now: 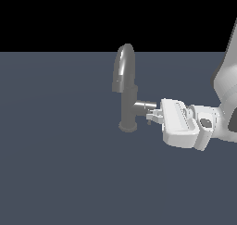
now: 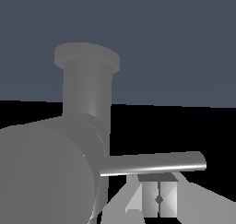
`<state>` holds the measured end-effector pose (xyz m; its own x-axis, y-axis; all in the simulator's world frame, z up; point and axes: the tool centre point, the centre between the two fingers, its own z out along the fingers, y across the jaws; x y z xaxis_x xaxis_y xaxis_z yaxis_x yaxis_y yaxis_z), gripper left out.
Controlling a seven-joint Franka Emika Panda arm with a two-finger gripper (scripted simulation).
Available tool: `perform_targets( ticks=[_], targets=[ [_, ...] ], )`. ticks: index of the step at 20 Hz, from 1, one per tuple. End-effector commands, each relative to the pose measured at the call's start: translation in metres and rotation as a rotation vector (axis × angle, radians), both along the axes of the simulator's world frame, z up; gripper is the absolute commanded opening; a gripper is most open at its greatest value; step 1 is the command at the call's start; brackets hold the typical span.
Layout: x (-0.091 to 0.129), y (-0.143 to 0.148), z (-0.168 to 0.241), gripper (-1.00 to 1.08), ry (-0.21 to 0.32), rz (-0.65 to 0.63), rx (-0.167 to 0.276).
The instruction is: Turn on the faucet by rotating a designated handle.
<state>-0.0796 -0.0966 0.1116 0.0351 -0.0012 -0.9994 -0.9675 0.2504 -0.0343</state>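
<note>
Handle [image 2: 154,163]: thin grey metal rod, nearest item in my wrist view, lying crosswise just beyond my fingertips; it springs from the end of the faucet's side stub [image 2: 46,172]. In the exterior view it is too small and too masked by my fingers to make out clearly.

Pincer [image 1: 152,115]: mine, white body with short grey fingers [image 2: 159,197], set level and pointing toward the exterior view's left, tips right at the end of the stub. In the wrist view the two pads appear pressed together just beside the rod, with the rod passing across them rather than between them. Whether they actually touch the rod I cannot tell.

Faucet [image 1: 127,103]: grey metallic, tall cylindrical body on a round base [image 1: 127,126], high arched spout [image 1: 124,66] curling over at the top, horizontal stub projecting toward the exterior view's right, toward my pincer. It stands upright, near the middle of the exterior view.

Worktop [image 1: 60,164]: flat, dull blue-grey surface carrying the faucet.

Arm [image 1: 227,90]: white links, rising out of frame at the exterior view's right edge.
</note>
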Motion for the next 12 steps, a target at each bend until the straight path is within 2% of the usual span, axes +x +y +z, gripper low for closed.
perform_targets(
  ticks=[1,2,12],
  targets=[
    [-0.011,0.001,-0.024,-1.00,0.035,-0.006,0.001],
    [0.000,0.000,-0.002,-1.00,-0.002,0.000,0.000],
    [0.011,-0.004,-0.041,-1.00,0.019,-0.003,0.001]
  ],
)
